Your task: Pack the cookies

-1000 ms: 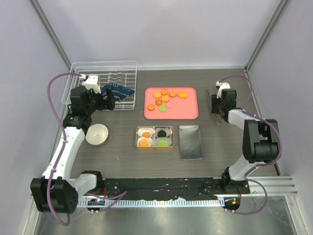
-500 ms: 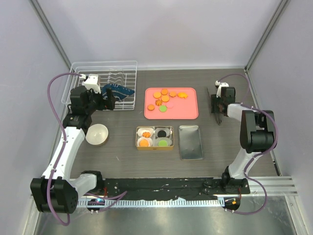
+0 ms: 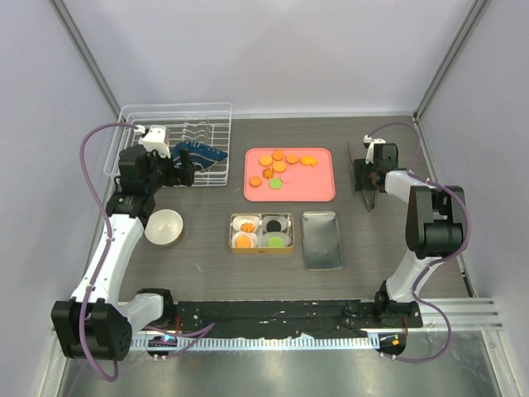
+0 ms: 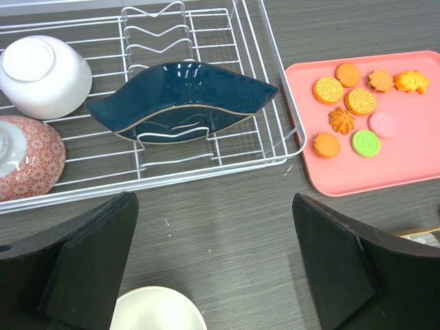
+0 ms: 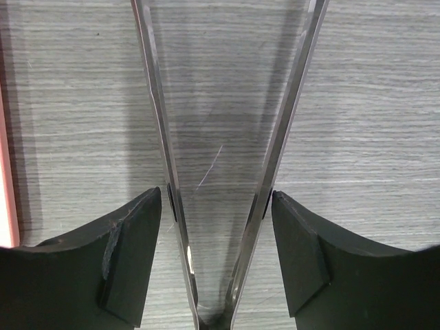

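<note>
The right gripper (image 5: 216, 206) is part open around a pair of metal tongs (image 5: 220, 124), their long axis pointing along the pink tray (image 5: 5, 172) edge rather than at it. The loose cookies (image 3: 283, 165) are lying on that tray, off to the tongs' left, while the left gripper (image 4: 213, 199) is hanging wide apart on their far side.

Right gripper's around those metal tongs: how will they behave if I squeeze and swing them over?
The tongs look like thin polished metal joined in a V near the right gripper, so they'll probably spring: squeeze and the tips close, ease and they reopen. Their smooth shiny arms may slip in the fingers. Being slim, they're likely light.
</note>
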Controlling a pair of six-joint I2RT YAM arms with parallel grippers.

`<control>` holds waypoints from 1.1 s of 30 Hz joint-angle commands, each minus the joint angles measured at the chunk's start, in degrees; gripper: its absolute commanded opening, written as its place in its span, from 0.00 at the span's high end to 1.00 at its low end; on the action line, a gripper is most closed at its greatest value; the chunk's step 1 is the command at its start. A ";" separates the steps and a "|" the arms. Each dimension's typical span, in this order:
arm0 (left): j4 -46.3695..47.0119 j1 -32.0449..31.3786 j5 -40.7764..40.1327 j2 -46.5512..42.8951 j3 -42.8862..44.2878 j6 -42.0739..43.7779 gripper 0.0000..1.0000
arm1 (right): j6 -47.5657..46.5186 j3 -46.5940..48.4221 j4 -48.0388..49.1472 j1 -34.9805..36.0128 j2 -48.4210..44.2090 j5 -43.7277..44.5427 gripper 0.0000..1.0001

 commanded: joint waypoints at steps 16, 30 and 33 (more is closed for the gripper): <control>1.35 0.28 -1.32 -1.13 1.77 -0.27 0.00 | 0.59 5.18 -12.47 -0.04 -29.52 -9.59 0.05; 0.03 0.28 1.14 -1.48 3.26 0.25 0.00 | -7.06 0.35 -26.45 11.03 -34.71 -12.67 0.03; -0.06 0.28 1.84 -1.66 3.44 0.34 0.00 | -7.32 -0.88 -28.11 12.52 -35.07 -13.11 0.04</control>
